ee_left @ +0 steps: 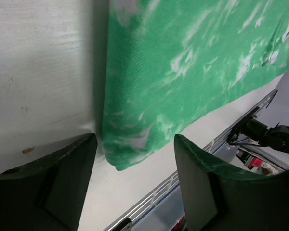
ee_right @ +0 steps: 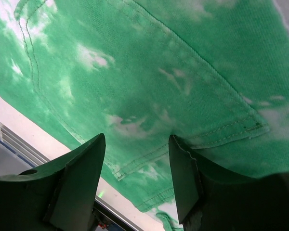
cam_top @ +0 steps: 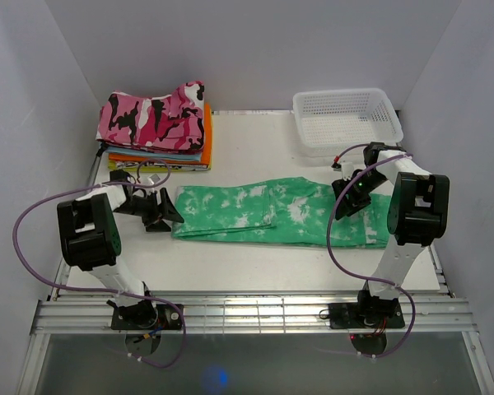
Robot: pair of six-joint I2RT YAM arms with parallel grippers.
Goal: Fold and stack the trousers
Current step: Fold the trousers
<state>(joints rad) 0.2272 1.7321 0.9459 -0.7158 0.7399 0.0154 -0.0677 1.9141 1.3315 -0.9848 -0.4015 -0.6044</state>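
Across the middle of the desk lies one pair of trousers, mint green with white blotches, stretched flat in a long band from about a quarter of the way across to near the right edge. Two arms stand at the near edge. One, the left arm, reaches to the trousers' left end. The left jaws are apart, and the wrist view shows the cloth's end corner lying on the desk in the gap between the two dark fingers; whether it touches either I cannot tell. The other, the right arm, reaches over the right end. The right jaws are likewise apart, hanging above a stitched pocket and holding nothing.

At the far right corner sits one white mesh basket. At the far left corner sits one stack of folded clothes, with a pink, black and white camouflage garment on top and orange pieces beneath. Two purple cables show, one looping from each arm.
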